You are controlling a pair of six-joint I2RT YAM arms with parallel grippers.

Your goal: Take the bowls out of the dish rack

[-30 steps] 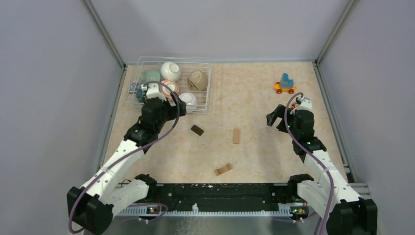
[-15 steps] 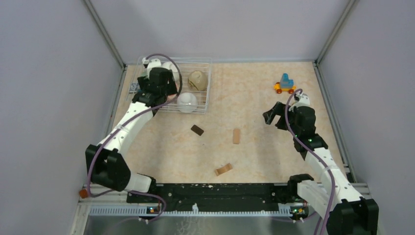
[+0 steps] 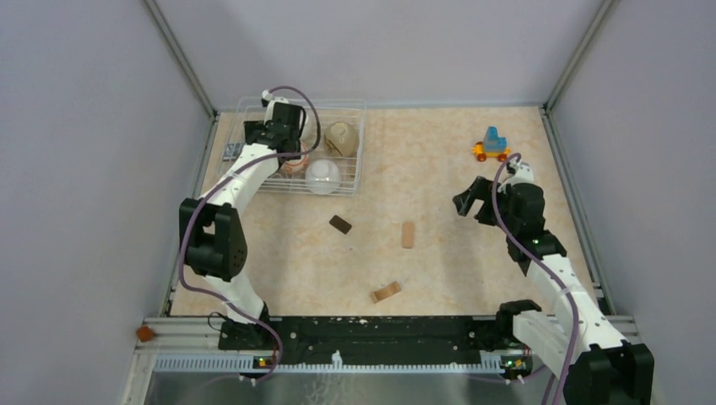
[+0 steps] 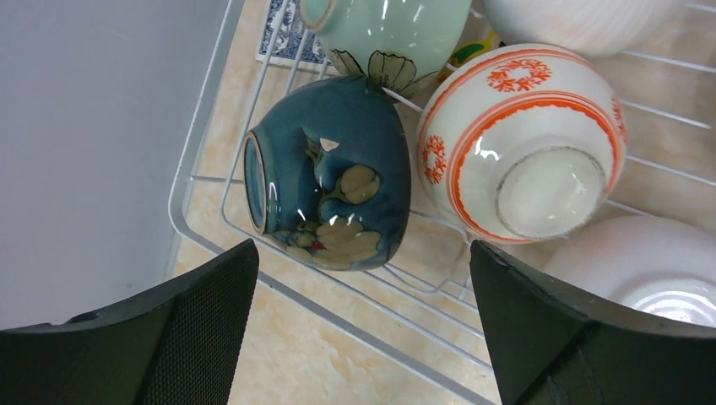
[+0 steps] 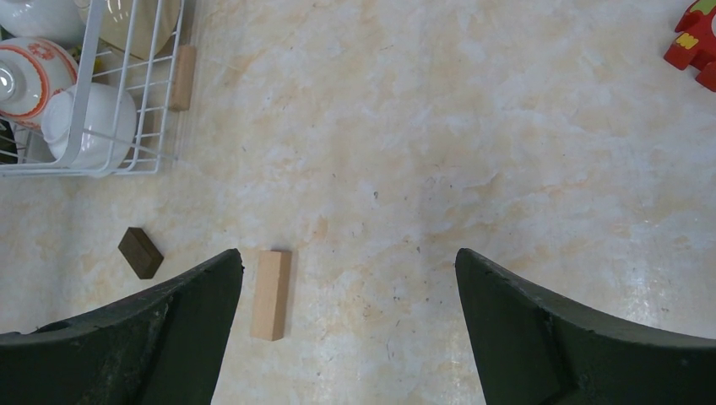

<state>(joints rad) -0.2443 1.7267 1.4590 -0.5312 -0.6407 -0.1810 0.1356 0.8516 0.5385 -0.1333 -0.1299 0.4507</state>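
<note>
The dish rack (image 3: 358, 148) stands at the table's back left. In it I see a white bowl (image 3: 322, 175), a tan bowl (image 3: 341, 137) and an orange-red patterned bowl (image 3: 293, 164). My left gripper (image 3: 263, 139) hovers open over the rack's left part, holding nothing. Its wrist view looks down on a dark blue flowered bowl (image 4: 329, 194) lying on its side, the orange-red bowl (image 4: 523, 143) upside down, a pale-green bowl (image 4: 388, 25) and a white bowl (image 4: 642, 270) inside the rack's rim (image 4: 369, 337). My right gripper (image 3: 474, 202) hangs open and empty over bare table at the right.
A dark block (image 3: 340, 224), a light wooden block (image 3: 408, 234) and another wooden piece (image 3: 385, 292) lie mid-table. A toy vehicle (image 3: 490, 145) stands at the back right. The right wrist view shows the light block (image 5: 271, 294) and a wooden block (image 5: 182, 78) beside the rack.
The left arm has stretched further back over the rack, its gripper still open. The right arm has barely moved.
</note>
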